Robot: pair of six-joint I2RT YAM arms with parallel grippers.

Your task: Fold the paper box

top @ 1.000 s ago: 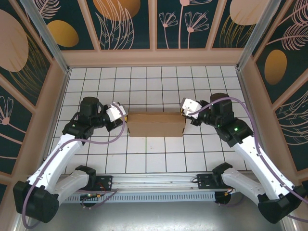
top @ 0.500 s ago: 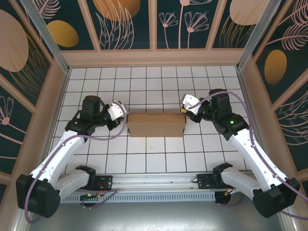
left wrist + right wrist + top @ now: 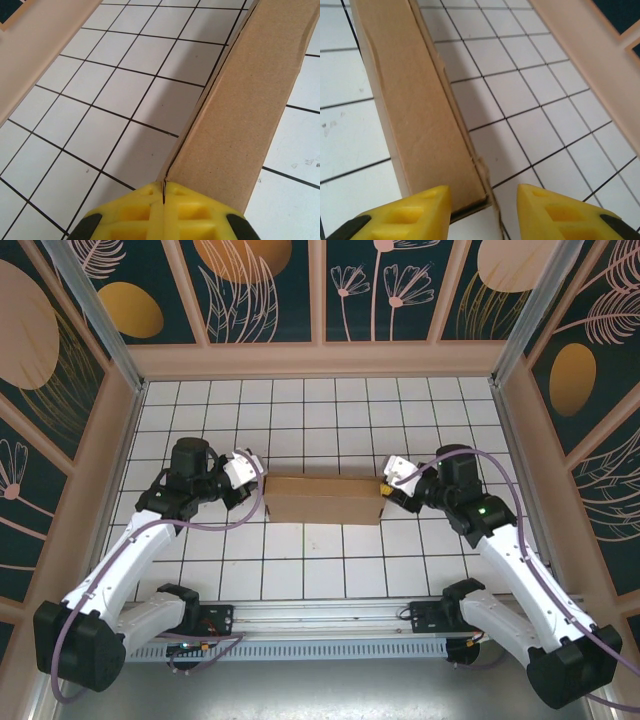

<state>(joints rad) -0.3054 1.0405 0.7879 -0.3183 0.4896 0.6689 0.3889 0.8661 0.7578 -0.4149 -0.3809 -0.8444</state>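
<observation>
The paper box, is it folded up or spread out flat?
Folded up: the paper box is a raised rectangular block, its long side walls upright in both wrist views.

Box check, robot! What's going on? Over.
Left gripper shut, at left end of box. Right gripper open, straddling its right corner. It lies flat on tiles. Nothing blocking.

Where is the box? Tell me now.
Top view: the box lies mid-table, the left pincer at its left end, the right pincer at its right end.
</observation>
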